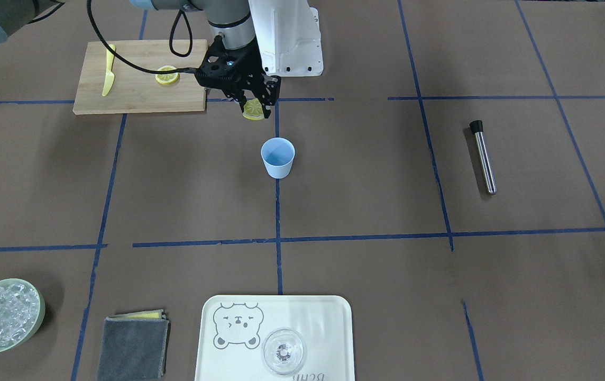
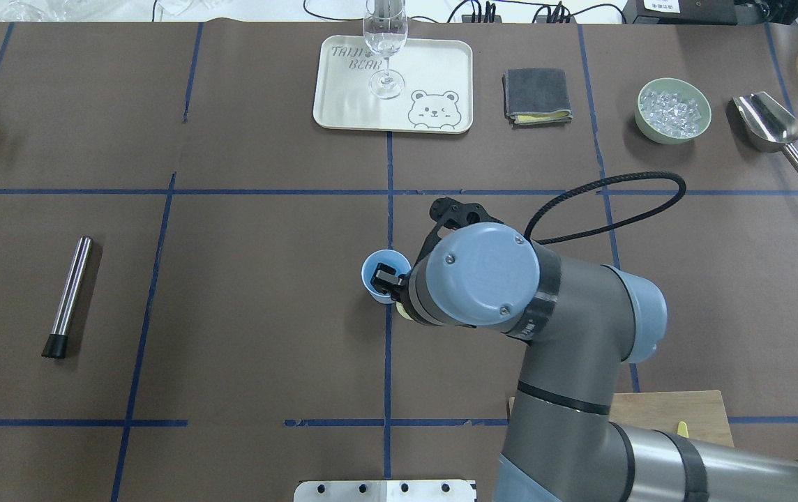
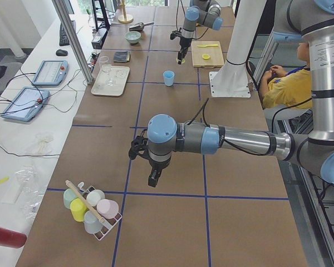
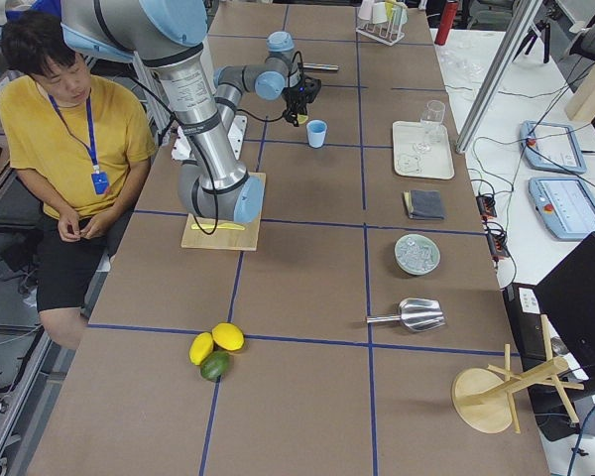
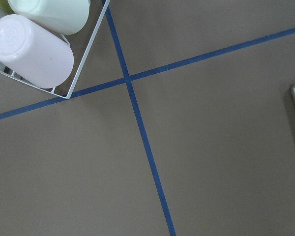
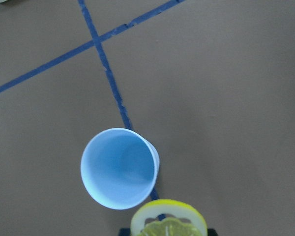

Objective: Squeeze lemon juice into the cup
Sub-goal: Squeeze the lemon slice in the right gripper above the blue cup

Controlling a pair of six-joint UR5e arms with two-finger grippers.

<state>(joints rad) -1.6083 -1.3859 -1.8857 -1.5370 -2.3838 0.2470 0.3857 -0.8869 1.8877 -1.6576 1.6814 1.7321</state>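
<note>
Right gripper point(image 1: 254, 105): clamps thin yellow lemon slice point(image 6: 168, 222)
Light-blue plastic cup point(image 1: 277, 157): just ahead of jaws, lower
Left gripper point(image 3: 153, 181): empty, jaws unreadable
Surface: brown paper point(image 1: 366, 174), blue tape point(image 1: 277, 211)

This is a robotics lab, plainly. A long surface covered in brown paper point(image 4: 307, 297) is marked into squares with blue tape lines point(image 1: 277, 238). Two grey robot arms with pale-blue joints point(image 3: 211, 139) rise from a white metal pedestal point(image 1: 292, 42) at the surface's edge. Along one side of the surface runs a white bench point(image 3: 22, 144) with cabled grey tablets point(image 3: 49, 72). On its other side sits a person in a yellow shirt with a lanyard point(image 4: 74, 119).
</note>
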